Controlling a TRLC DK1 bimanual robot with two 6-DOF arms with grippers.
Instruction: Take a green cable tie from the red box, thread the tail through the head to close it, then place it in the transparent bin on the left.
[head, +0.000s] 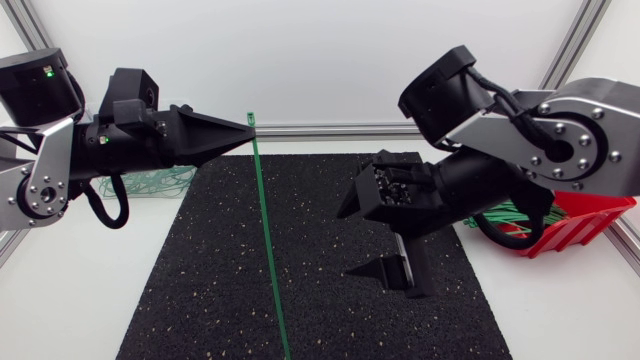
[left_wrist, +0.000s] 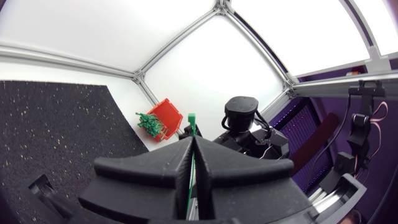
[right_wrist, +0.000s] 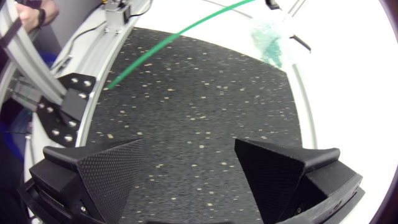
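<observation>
A long green cable tie (head: 270, 250) hangs straight down over the black mat, its head (left_wrist: 191, 118) poking out past the fingertips of my left gripper (head: 248, 128), which is shut on it near the head. In the left wrist view that gripper (left_wrist: 194, 142) shows the tie pinched between its fingers. My right gripper (head: 398, 270) hovers open over the mat's right half, apart from the tie; the right wrist view shows this gripper (right_wrist: 193, 168) holding nothing, with the tie (right_wrist: 174, 34) arcing ahead. The red box (head: 575, 222) with green ties (head: 505, 215) sits at the right. The transparent bin (head: 160, 183) lies behind my left arm.
A black speckled mat (head: 200, 290) covers the table's middle. Closed green ties (right_wrist: 267, 37) lie in the transparent bin beyond the mat's far corner in the right wrist view. An aluminium frame rail (head: 330, 129) runs along the back.
</observation>
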